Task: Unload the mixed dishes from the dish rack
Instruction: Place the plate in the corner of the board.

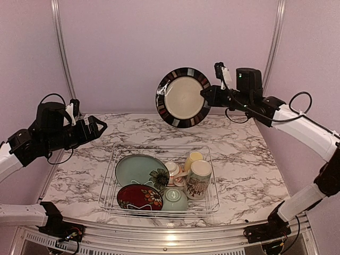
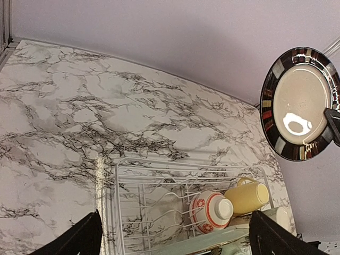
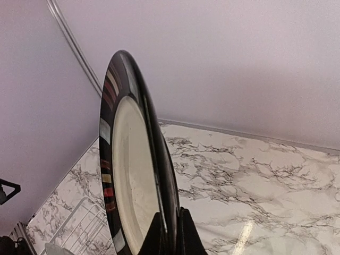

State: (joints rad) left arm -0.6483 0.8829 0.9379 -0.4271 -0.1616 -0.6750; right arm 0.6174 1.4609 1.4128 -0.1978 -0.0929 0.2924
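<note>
My right gripper point(image 1: 206, 95) is clamped on the edge of a cream plate point(image 1: 183, 97) with a dark rim of coloured blocks. I hold it upright in the air above the back of the worktop point(image 1: 249, 159), well clear of the dish rack point(image 1: 109, 186). In my right wrist view the plate point(image 3: 130, 175) stands edge-on and fills the middle. Only the tips of my fingers point(image 3: 187, 234) show, pinching its rim at the bottom edge, and the rest is cut off.

My left gripper point(image 1: 98, 126) hovers over the left side of the worktop, its jaws apart and holding nothing. Its wrist view shows just two dark fingertips point(image 2: 79, 236) in the lower corners.

The rack sits near the front middle of the worktop. In it lie a teal plate point(image 1: 137, 169) and a dark red floral plate point(image 1: 139, 196), and there are also a pale green bowl point(image 1: 174, 199), a tall patterned mug point(image 1: 198, 179) and a yellow cup point(image 1: 193, 158). A white-and-red bowl point(image 1: 172, 170) is half hidden between the teal plate and the mug. It shows better from my left wrist, where it lies on its side point(image 2: 210, 211) beside the yellow cup point(image 2: 248, 195). The frame's lower edge cuts off the near part of the rack point(image 2: 186, 162) there.
</note>
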